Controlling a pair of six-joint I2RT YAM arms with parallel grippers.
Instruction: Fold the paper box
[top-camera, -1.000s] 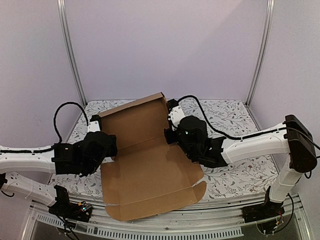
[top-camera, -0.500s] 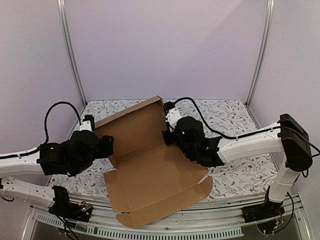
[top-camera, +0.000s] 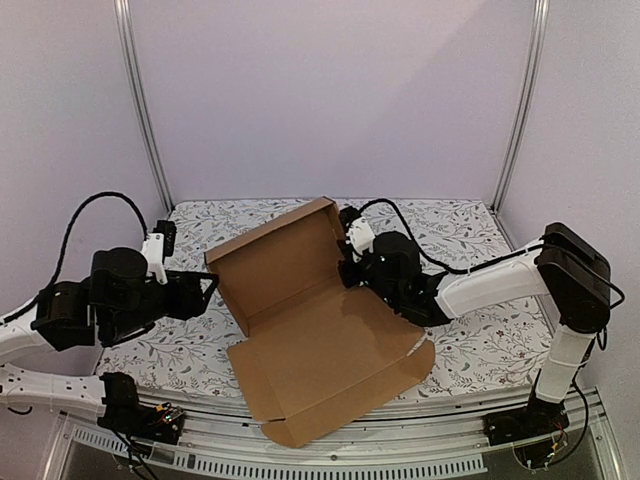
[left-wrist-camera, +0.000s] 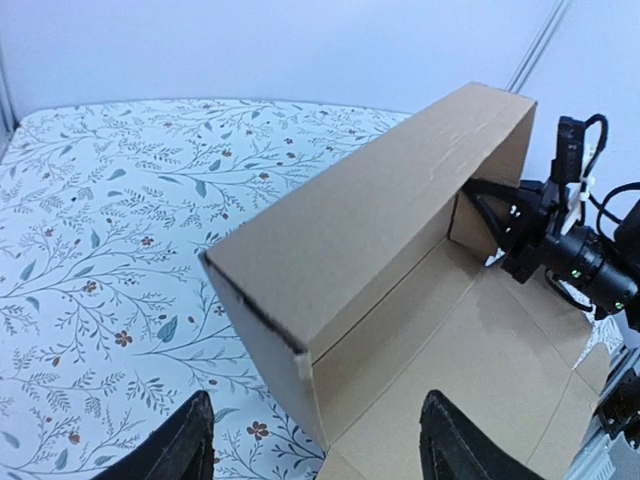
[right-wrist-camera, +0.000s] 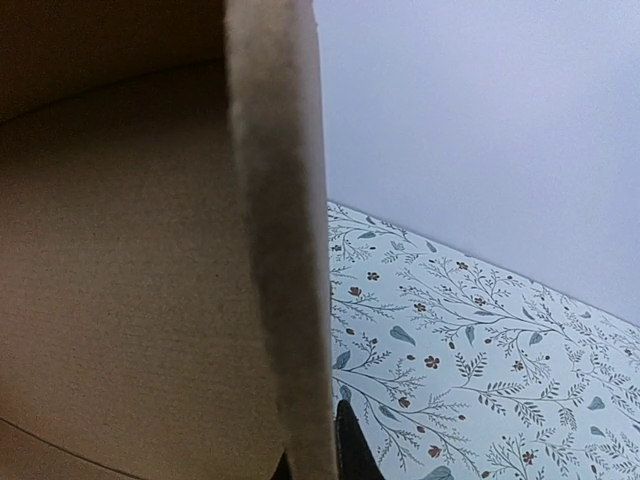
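Observation:
The paper box (top-camera: 320, 340) is a brown cardboard mailer held open above the table's middle, its back panel (top-camera: 275, 260) standing up with short side flaps. My right gripper (top-camera: 348, 264) is shut on the right side flap; in the right wrist view the flap's edge (right-wrist-camera: 285, 250) runs down between my fingertips (right-wrist-camera: 350, 448). My left gripper (top-camera: 205, 290) is open and empty, just left of the box's left corner. In the left wrist view that corner (left-wrist-camera: 290, 350) stands ahead between my spread fingers (left-wrist-camera: 190, 445), apart from them.
The table (top-camera: 460, 240) has a white cloth with a leaf print. Metal frame posts (top-camera: 145, 110) stand at the back corners before a plain wall. The box's front flap (top-camera: 300, 425) reaches the table's near edge.
My left gripper has drawn back to the left, away from the box's left edge. The box has moved right and turned, with the right gripper still on its flap.

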